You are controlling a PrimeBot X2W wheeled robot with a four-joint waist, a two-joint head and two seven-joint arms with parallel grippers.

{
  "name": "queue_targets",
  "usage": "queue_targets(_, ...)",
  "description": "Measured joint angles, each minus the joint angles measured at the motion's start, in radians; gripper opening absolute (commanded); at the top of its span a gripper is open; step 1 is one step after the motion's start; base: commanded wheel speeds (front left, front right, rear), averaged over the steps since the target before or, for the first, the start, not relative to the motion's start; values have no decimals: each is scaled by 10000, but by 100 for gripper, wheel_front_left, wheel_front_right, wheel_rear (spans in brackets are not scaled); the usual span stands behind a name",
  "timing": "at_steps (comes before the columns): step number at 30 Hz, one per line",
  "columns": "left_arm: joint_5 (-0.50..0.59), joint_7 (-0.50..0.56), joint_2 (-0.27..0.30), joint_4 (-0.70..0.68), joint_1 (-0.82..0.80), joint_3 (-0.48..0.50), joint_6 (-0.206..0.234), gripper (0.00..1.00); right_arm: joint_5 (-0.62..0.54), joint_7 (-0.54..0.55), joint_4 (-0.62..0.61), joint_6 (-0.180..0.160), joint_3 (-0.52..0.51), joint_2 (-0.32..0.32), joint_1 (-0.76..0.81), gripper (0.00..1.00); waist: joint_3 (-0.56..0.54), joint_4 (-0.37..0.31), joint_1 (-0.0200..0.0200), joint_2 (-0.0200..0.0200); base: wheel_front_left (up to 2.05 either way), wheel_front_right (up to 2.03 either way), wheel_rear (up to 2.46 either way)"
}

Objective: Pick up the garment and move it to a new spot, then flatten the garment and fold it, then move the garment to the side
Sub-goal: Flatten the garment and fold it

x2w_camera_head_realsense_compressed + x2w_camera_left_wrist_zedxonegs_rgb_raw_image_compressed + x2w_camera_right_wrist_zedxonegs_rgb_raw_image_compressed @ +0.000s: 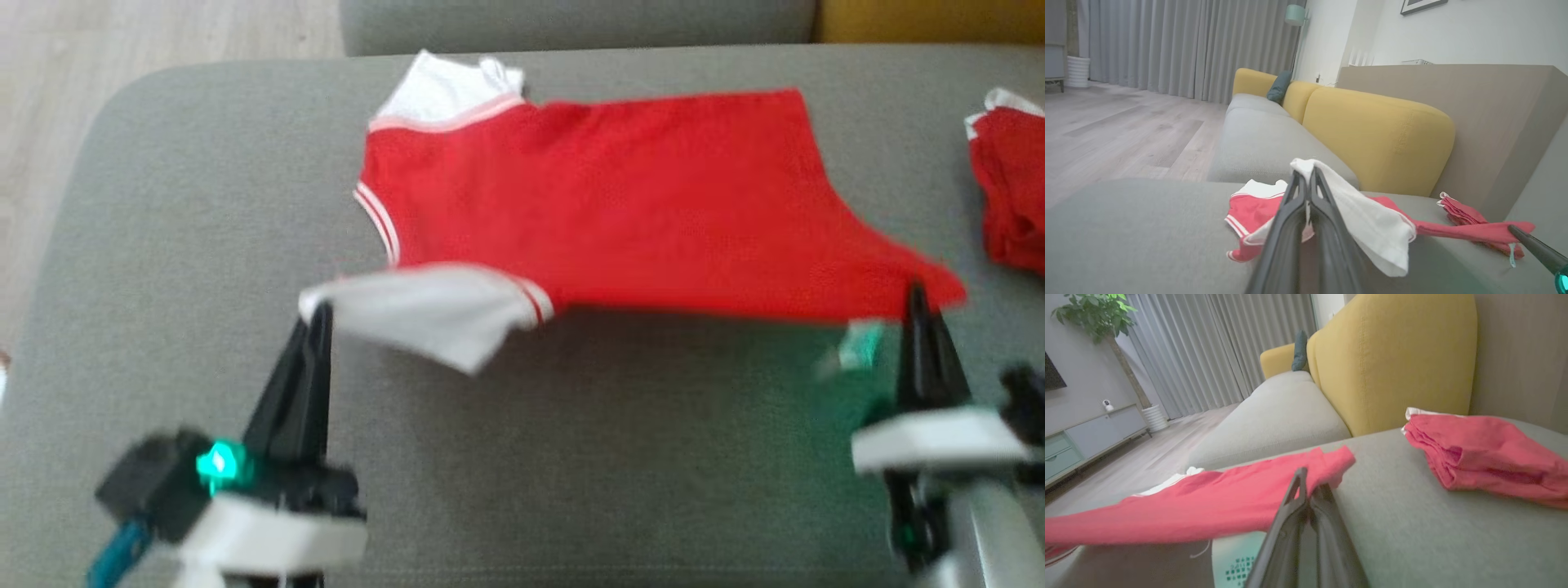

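The garment [620, 204] is a red shirt with white sleeves, spread over the grey cushion [163, 245]. Its near edge hangs lifted off the cushion, with a shadow under it. My left gripper [321, 314] is shut on the near white sleeve [1355, 208]. My right gripper [916, 296] is shut on the near bottom corner of the red body [1229, 498], where a greenish tag [857, 347] dangles. The far white sleeve [445, 90] lies flat on the cushion. In the left wrist view the right gripper's dark finger [1535, 247] holds the red corner.
A second red garment [1012, 188] lies folded at the cushion's right edge, also seen folded [1486, 457] beside my right gripper. Yellow sofa backs [1380, 134] and a grey seat [1261, 139] stand beyond. Wooden floor [122, 33] is to the left.
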Motion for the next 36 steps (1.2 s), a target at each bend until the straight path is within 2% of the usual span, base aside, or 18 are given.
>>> queue_targets(6,-238,6,-90,-614,1867,-111,282,0,364,717,-2036,0,-270,127,2489,0,26,119,0,0,0,0,0)
queue_targets(11,-543,19,-261,-261,2366,-378,291,0,706,1066,-2424,0,-255,134,3158,0,165,17,0,0,0,0,0)
queue_targets(17,-629,19,-268,725,1934,-430,73,0,765,1095,-1933,0,2,136,3113,0,277,-69,0,0,0,0,0)
queue_targets(27,-621,15,-422,2715,-123,-593,-215,0,890,756,-479,0,81,140,2194,0,336,-6,1,0,0,0,0)
queue_targets(36,-173,2,-364,4729,-2471,-523,-472,0,913,370,874,0,134,134,244,0,726,-92,1,0,0,0,0)
